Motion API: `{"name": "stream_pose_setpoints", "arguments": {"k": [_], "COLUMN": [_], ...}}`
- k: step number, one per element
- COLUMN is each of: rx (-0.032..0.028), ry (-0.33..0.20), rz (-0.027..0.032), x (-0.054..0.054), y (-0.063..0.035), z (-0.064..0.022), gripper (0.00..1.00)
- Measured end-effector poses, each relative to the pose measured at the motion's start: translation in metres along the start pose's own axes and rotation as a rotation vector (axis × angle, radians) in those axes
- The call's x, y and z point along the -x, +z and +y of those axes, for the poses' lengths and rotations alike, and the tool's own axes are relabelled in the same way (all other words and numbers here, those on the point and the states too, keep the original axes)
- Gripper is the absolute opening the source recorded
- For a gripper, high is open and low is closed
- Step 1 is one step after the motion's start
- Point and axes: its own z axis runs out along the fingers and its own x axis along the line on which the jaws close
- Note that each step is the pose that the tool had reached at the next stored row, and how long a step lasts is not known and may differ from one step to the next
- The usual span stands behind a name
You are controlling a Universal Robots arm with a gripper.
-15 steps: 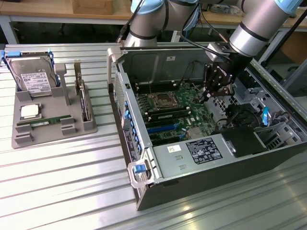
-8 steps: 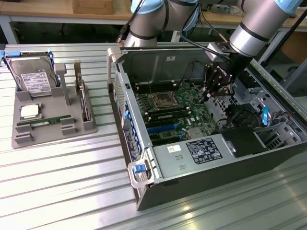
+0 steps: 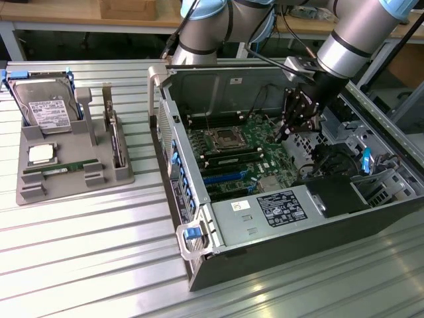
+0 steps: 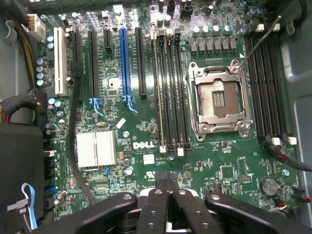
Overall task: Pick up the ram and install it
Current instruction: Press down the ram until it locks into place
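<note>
At the exterior view's left, around nine o'clock, a grey parts tray (image 3: 33,192) sits on the ribbed metal table (image 3: 86,265). A silver hard drive (image 3: 46,106) with a white label stands at the tray's far end, a square silver CPU chip (image 3: 41,154) lies below it, and the ram (image 3: 56,169), a narrow green stick, lies flat in a slot just beside the chip, toward the tray's near side. An expansion card (image 3: 116,142) stands on edge in the tray's tall holder at its three o'clock side. Moving right, an open computer case (image 3: 199,265) lies on its side in the middle of the table, with a blue latch (image 3: 192,232) at its near corner around six o'clock. Inside lies the green motherboard (image 3: 245,152), with the empty CPU socket (image 3: 225,138) toward its eleven o'clock end and dark memory slots (image 3: 228,159) just beside it. Further right, near one o'clock, the silver arm (image 3: 351,40) reaches down into the case, and the gripper (image 3: 291,126) hangs over the board's far side, well apart from the ram in the tray. In the wrist view the gripper (image 4: 168,183) has its black fingers (image 4: 180,204) clenched together with nothing between them, above the board near the white Dell lettering (image 4: 144,145), with the memory slots (image 4: 170,87) and open socket (image 4: 219,100) beyond.
</note>
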Motion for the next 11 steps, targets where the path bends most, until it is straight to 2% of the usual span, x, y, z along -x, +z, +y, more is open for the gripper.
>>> {"name": "stream_pose_setpoints", "arguments": {"k": [5,11], "rx": [-0.0009,-0.0010], "ry": [0.068,0.130], "rz": [-0.0051,-0.0148], "x": [0.0000,0.0000], "y": [0.0001,0.0001], "z": [0.0000,0.0000], "gripper": [0.11,0.11]}}
